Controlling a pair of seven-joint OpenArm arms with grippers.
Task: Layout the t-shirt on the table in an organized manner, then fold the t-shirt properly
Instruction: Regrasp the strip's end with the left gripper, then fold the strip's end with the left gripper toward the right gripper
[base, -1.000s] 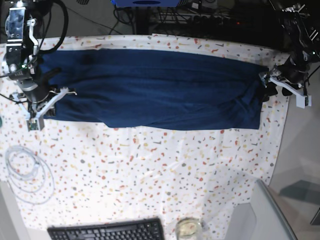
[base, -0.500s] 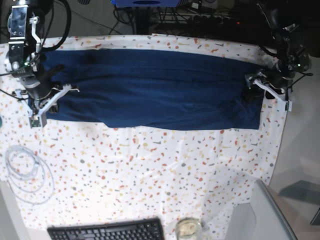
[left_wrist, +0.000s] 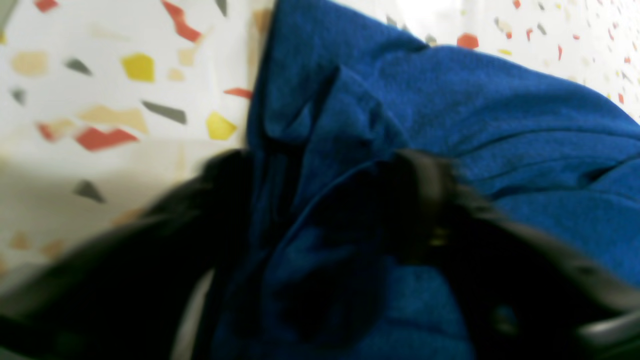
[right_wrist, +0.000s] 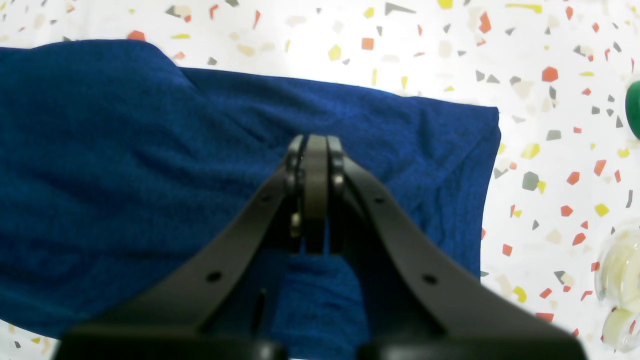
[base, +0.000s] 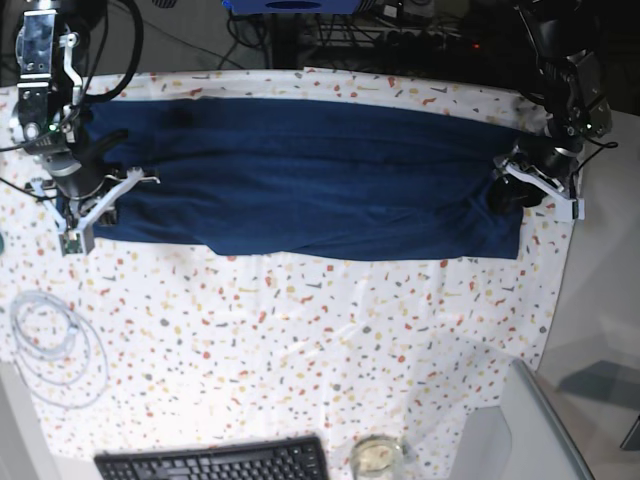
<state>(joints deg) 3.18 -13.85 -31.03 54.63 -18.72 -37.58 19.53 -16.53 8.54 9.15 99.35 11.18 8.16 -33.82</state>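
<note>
Base view: the t-shirt (base: 310, 180) lies as a long dark navy band across the far half of the table (base: 300, 340), spread flat, its ends reaching toward both sides. My right gripper (base: 97, 198) sits at one end of the band, my left gripper (base: 505, 190) at the other, only the left down near cloth level. A keyboard (base: 215, 462) and a coiled white cable (base: 55, 345) lie well apart from the garment, nearer the front edge.

Left wrist view: the picture is blurred. Blue fabric is bunched up between my two dark fingers (left_wrist: 425, 200), with a raised fold standing at the shirt's edge beside bare speckled cloth. Cloth is between the jaws, but I cannot tell whether they have clenched on it.

Right wrist view: my right jaws are pressed fully together, tips hovering above the shirt near its squared corner; whether any fabric is pinched between them is not visible. A clear round object (right_wrist: 620, 280) sits off to the side.

Assessment: the shirt appears light, limp and prone to wrinkling; it will drape and slide rather than hold shape. Hold is best taken at the end edges or corners, pinching both layers, and kept taut between the arms.
</note>
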